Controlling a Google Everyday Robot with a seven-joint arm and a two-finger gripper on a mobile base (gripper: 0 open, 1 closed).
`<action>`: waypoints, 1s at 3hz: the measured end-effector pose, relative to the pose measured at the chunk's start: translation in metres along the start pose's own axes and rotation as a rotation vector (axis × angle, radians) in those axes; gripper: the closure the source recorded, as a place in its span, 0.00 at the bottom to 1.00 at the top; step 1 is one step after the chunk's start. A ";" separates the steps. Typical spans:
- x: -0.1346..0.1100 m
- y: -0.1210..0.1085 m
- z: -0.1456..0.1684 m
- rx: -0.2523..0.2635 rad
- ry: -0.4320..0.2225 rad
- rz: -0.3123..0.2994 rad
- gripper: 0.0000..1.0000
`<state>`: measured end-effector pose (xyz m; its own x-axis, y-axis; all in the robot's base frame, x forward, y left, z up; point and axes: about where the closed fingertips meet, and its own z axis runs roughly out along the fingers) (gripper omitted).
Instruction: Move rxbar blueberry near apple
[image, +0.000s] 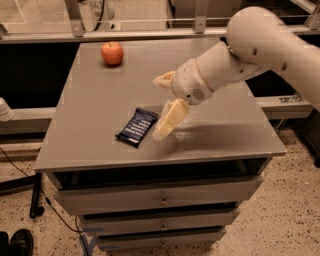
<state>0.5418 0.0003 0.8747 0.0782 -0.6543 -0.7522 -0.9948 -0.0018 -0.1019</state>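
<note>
The rxbar blueberry (137, 126), a flat dark navy wrapper, lies on the grey table (90, 100) near its front middle. The apple (112, 53), red-orange with a short stem, sits at the table's back left. My gripper (158, 107) hangs just right of the bar, open and empty. One cream finger (169, 120) reaches down beside the bar's right end, and the other (163, 80) sticks out farther back. The white arm (250, 50) comes in from the upper right.
The table top rests on a cabinet with drawers (160, 192) at its front. A metal rail (150, 34) runs behind the table. A dark shoe (20, 242) and a cable lie on the floor at lower left.
</note>
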 end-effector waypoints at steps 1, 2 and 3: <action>0.006 -0.002 0.031 -0.049 -0.023 0.036 0.00; 0.011 -0.003 0.049 -0.075 -0.033 0.065 0.00; 0.008 -0.002 0.059 -0.095 -0.055 0.075 0.16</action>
<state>0.5485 0.0396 0.8306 0.0040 -0.6132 -0.7899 -0.9995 -0.0278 0.0166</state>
